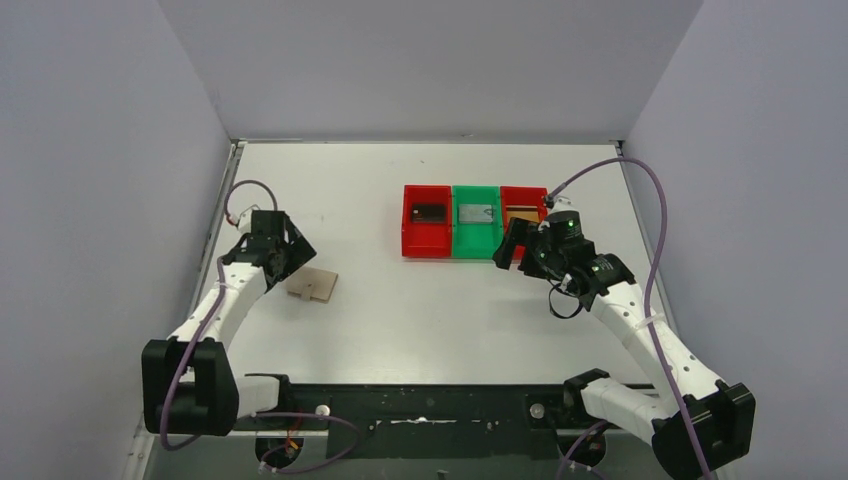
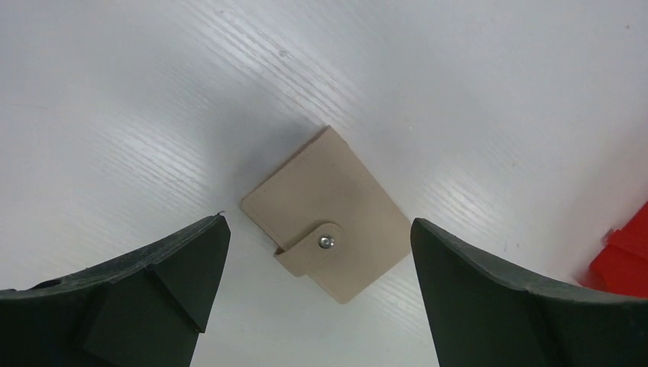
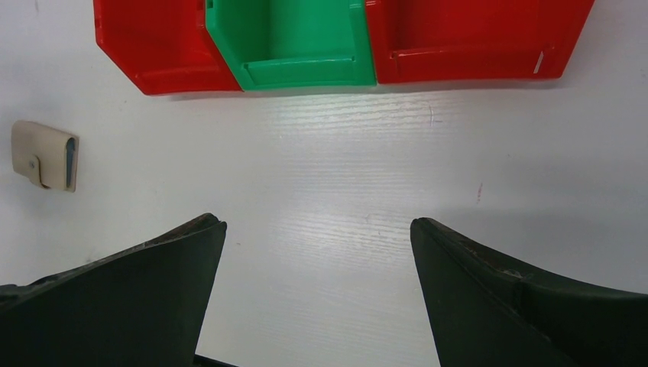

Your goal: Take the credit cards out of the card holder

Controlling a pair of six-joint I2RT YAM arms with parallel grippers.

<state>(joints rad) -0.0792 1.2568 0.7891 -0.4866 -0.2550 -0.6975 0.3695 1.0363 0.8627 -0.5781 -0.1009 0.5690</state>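
Note:
The tan card holder (image 1: 312,285) lies folded on the white table, left of centre, with its tab snapped shut over a metal stud (image 2: 326,241). My left gripper (image 1: 292,252) hovers just above and behind it, open, and the card holder (image 2: 328,206) shows between the two dark fingers. The holder (image 3: 44,154) also appears far left in the right wrist view, a blue-grey edge showing. One flat card lies in each tray: a dark credit card (image 1: 428,212), a grey one (image 1: 476,213) and a tan one (image 1: 520,212). My right gripper (image 1: 515,245) is open and empty at the trays' front right corner.
Three trays stand side by side at the back right: red (image 1: 412,240), green (image 1: 476,245), red (image 1: 540,195). Their front walls (image 3: 306,73) fill the top of the right wrist view. Grey walls close in the table (image 1: 420,320) on three sides.

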